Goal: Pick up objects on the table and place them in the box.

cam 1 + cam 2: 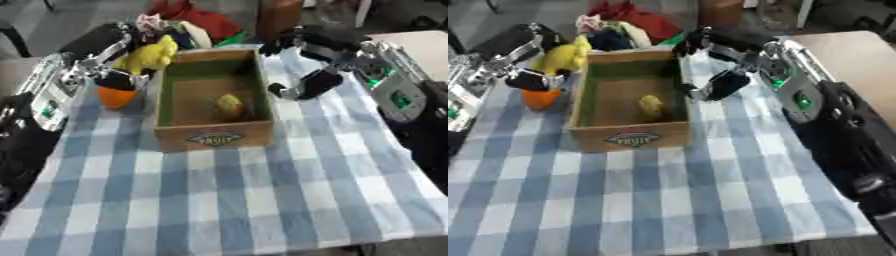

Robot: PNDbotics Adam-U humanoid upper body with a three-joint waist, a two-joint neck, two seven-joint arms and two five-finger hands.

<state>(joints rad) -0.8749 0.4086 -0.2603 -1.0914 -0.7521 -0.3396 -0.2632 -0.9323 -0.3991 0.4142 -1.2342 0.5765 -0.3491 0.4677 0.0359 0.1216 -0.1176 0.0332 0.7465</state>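
Upper left of frame: the left hand (118, 80), black with silver joints, has its fingers curled round a soft yellow object (150, 56), lumpy in shape, held just beside the box's left wall above a rounded orange object (115, 97). Centre: the open rectangular wooden box (213, 135) stands on the blue-and-white checked cloth of the surface (227, 200), a small yellow item (229, 105) lying inside. Right of the box rim: the right hand (302, 87) hangs with curled fingers, holding nothing; the lower cloth offers open room.
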